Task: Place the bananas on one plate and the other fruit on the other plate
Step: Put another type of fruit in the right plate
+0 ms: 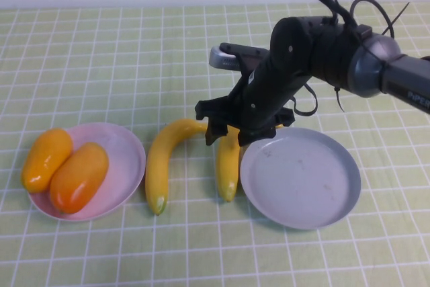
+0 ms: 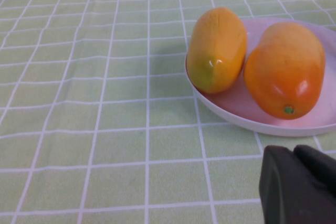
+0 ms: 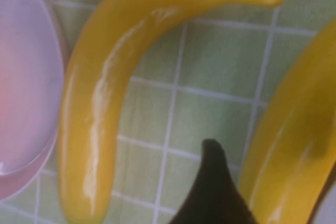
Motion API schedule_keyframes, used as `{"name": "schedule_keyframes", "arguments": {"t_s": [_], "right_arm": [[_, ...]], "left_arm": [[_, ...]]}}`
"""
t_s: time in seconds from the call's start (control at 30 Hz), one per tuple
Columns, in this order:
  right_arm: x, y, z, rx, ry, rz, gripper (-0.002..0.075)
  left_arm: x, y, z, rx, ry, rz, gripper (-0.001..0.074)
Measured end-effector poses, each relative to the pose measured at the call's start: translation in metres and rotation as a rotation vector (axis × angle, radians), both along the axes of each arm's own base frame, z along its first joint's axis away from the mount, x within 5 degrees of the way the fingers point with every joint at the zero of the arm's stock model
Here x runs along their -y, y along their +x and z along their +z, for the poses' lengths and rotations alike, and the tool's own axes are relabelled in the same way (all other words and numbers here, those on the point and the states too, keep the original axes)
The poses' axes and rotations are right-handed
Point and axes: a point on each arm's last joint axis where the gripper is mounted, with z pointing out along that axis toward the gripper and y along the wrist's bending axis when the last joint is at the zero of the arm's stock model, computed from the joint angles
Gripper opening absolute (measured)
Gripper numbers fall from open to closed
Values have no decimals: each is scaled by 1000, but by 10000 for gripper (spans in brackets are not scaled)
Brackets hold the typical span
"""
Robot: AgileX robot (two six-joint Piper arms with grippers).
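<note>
Two bananas lie on the cloth between the plates: one (image 1: 161, 159) by the pink plate (image 1: 127, 159), the other (image 1: 228, 166) beside the empty grey-blue plate (image 1: 302, 179). My right gripper (image 1: 228, 132) is open, low over the second banana's upper end, with a finger on each side. In the right wrist view one dark finger (image 3: 212, 182) sits between the first banana (image 3: 105, 103) and the second banana (image 3: 289, 150). A yellow-orange mango (image 1: 46, 159) and an orange-red mango (image 1: 79, 176) lie on the pink plate. My left gripper (image 2: 299, 182) is shut, low near that plate (image 2: 236, 106).
A green checked cloth (image 1: 134, 52) covers the whole table. A white wall runs along the far edge. The right arm reaches in from the right, over the grey-blue plate's far rim.
</note>
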Motion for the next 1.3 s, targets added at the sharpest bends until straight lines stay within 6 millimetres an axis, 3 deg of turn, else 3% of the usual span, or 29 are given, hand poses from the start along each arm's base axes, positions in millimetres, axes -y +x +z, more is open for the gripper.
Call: {"name": "schedule_keyframes", "arguments": {"t_s": [0.4,0.7,0.87,0.93,1.13,1.3], "right_arm": [[1,13,-13,38,-45,-82,444],[-7,24,-40,16,-51,-92,441],[-9,27,-42,29,-40,-97,358],[-9,27,-41,36,-35,-98,318],[-12,32,-24,69,-11,-95,321],[-1,19,21,129,-15,-77,321]], "left_arm": [[0,0,0,0,0,0,0],[0,0,0,0,0,0,0],[0,0,0,0,0,0,0],[0,0,0,0,0,0,0],[0,0,0,0,0,0,0],[0,0,0,0,0,0,0]]}}
